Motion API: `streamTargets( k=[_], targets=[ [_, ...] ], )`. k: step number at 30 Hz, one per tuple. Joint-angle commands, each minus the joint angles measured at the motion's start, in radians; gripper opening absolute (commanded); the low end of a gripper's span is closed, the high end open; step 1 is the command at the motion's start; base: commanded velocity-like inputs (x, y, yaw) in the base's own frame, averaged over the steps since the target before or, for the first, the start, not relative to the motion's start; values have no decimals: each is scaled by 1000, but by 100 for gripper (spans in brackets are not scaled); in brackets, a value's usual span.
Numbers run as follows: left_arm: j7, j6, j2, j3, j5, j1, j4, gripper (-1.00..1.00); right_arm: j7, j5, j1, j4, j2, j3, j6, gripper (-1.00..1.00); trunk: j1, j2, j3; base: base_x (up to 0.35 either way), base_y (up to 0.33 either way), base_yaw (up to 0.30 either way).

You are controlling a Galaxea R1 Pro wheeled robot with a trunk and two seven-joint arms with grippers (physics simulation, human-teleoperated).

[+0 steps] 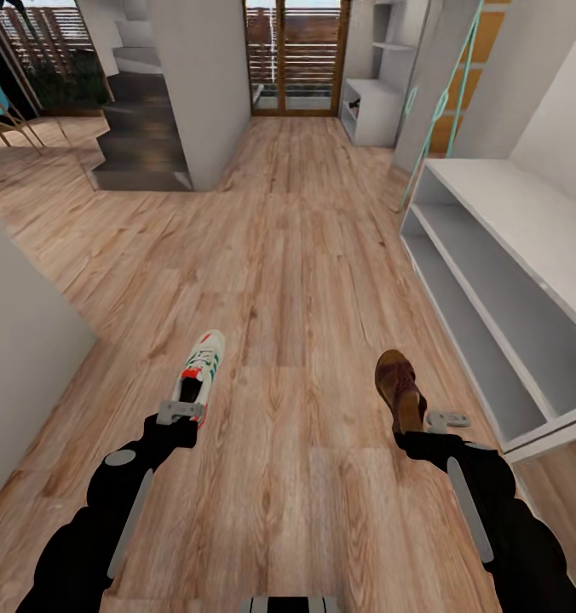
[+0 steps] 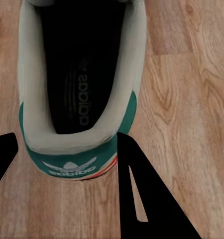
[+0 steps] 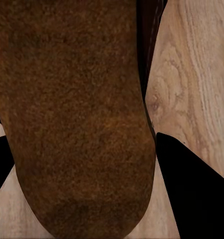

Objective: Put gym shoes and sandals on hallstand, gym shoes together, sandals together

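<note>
Sneaker (image 1: 200,368) in my left gripper (image 1: 182,412): cream-white, green stripes and heel patch, red-orange tab, clamped at the heel between my fingers (image 2: 142,194). My right gripper (image 1: 424,419) grasps a dark brown sandal (image 1: 399,387), its grainy footbed close up between my fingers (image 3: 194,189). Both hang above the corridor floor (image 1: 296,255), with the pale hallstand (image 1: 501,281) to my right.

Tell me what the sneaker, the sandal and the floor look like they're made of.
The sneaker looks like smooth cream leather or synthetic, matte, with a green heel patch and a dark printed insole. The sandal looks like brown leather; its footbed has a fuzzy, suede-like grain. The floor looks like light wood-grain planks, with streaks, knots and board seams; it could be laminate.
</note>
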Motion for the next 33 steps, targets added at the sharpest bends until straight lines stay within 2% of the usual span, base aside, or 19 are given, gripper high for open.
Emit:
streamTargets(
  k=[1,33],
  targets=[
    [-6,5,0,0,-8,0,-1,-100,-3,-8,0,-1,0,-1,4,-100,0,0,1,333,0,-5],
    [-11,5,1,0,-8,1,-3,-100,2,-9,0,-1,-3,-2,6,-100,0,0,51,333,0,-33]
  ],
)
